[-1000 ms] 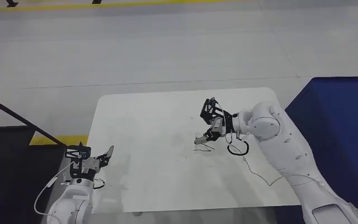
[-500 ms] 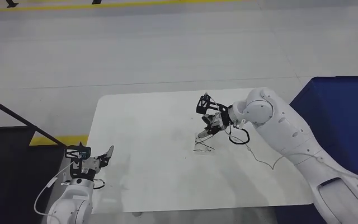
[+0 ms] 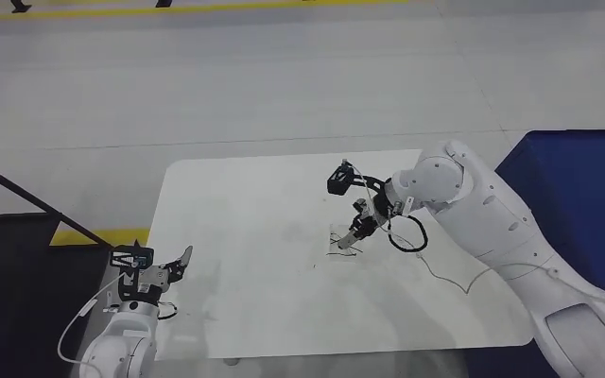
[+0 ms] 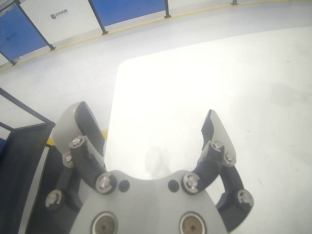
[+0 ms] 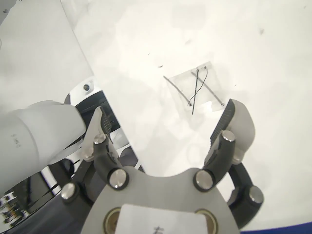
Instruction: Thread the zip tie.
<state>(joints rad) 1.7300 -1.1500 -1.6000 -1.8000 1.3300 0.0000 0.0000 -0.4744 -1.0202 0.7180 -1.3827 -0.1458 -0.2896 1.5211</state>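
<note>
Approach step: right claw (image 5: 165,113), spread and empty, hangs with the zip tie (image 5: 196,93) just ahead on the tabletop (image 5: 243,25), so the next move likely calls for pinching one end; left claw (image 4: 146,120) likewise spread.

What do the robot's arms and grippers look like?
The right arm and left arm are smooth, rounded white shells; a black cable loops at the right wrist. The left gripper and right gripper have grey metal plates, silver screws, black links and pale fingers with black ribbed pads.
</note>
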